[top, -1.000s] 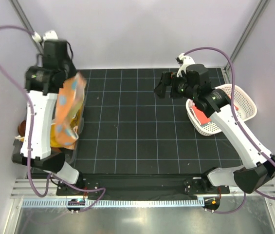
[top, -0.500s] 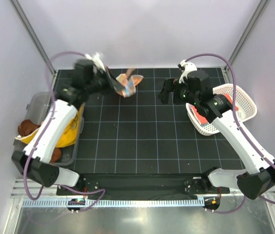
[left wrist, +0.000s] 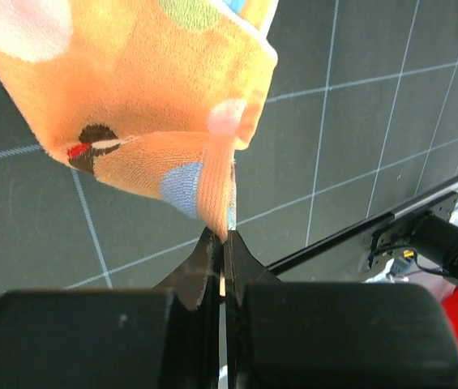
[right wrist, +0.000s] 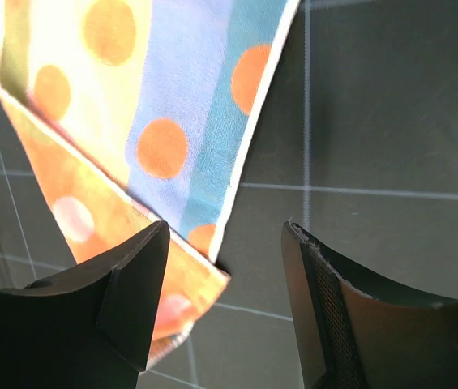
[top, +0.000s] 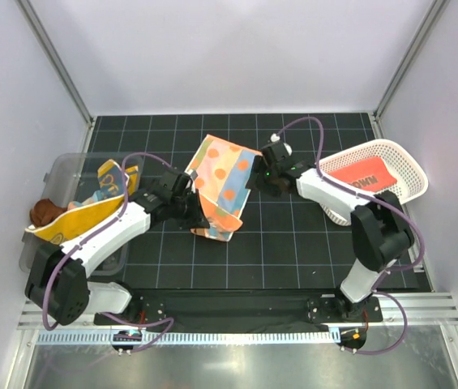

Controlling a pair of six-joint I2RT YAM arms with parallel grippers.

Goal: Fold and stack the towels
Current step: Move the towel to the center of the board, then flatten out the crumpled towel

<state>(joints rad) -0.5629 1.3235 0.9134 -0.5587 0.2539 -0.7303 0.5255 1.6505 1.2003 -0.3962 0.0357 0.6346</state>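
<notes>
Black gridded table point(top: 293, 243) lay beneath both arms; the left gripper point(left wrist: 222, 241) pinched a corner of the polka-dot towel point(top: 222, 182), which trailed just beyond its tips; the right gripper point(right wrist: 224, 231) stood spread, the towel's free edge just ahead between its fingers; a folded red towel already lay in the white basket.

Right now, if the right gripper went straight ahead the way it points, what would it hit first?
Probably the polka-dot towel: its white-trimmed edge lies straight ahead of the open right gripper, in line with the gap. Beyond it is the black gridded mat. How near the towel is, I cannot judge.
</notes>
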